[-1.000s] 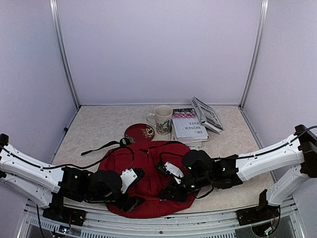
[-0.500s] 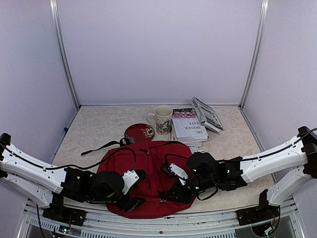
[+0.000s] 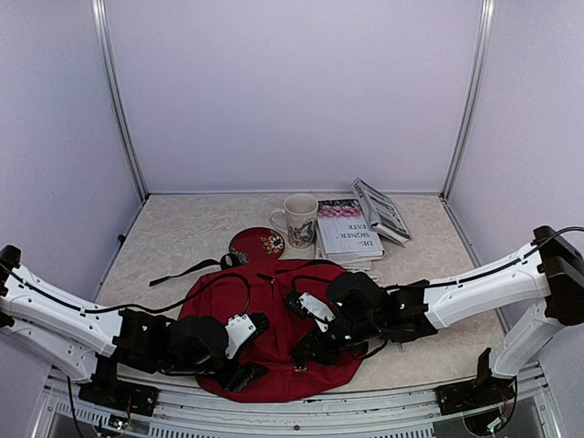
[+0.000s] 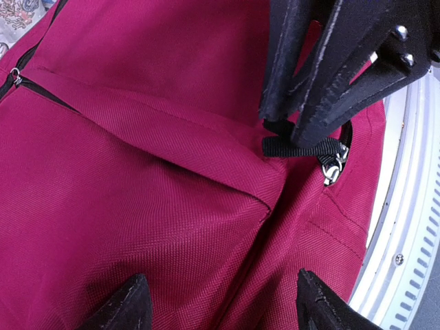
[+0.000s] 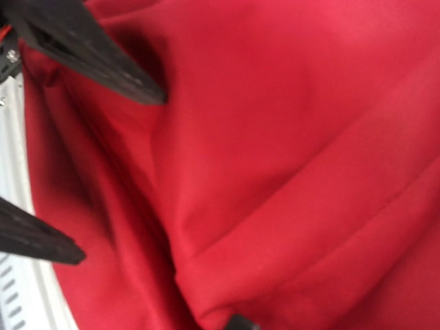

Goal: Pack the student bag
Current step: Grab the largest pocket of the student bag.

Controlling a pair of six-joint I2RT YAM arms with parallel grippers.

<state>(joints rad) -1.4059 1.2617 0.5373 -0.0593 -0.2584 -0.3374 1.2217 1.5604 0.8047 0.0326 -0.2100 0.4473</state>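
Left fingers (image 4: 127,306): spread wide, holding nothing. Only two dark tips show at the lower edge of the left wrist view, over red cloth. Right fingers (image 4: 309,103): drawn together on a black webbing tab (image 4: 302,146) that carries a small metal ring (image 4: 332,168). In their own wrist view they are almost wholly cut off, and that picture is mostly blurred red folds. Student bag (image 3: 274,306): dark red, lying flat at the near middle of the surface (image 3: 182,228), its near edge at the white rim (image 4: 405,227). Both arms cover parts of it, its opening cannot be made out, and a black strap (image 4: 24,84) runs off the upper left corner. Black straps (image 3: 192,270) trail to the left. Behind the bag: patterned coaster (image 3: 257,245), mug (image 3: 297,219), stacked books (image 3: 351,235), and a tilted booklet (image 3: 381,210) whose print is too small to read.
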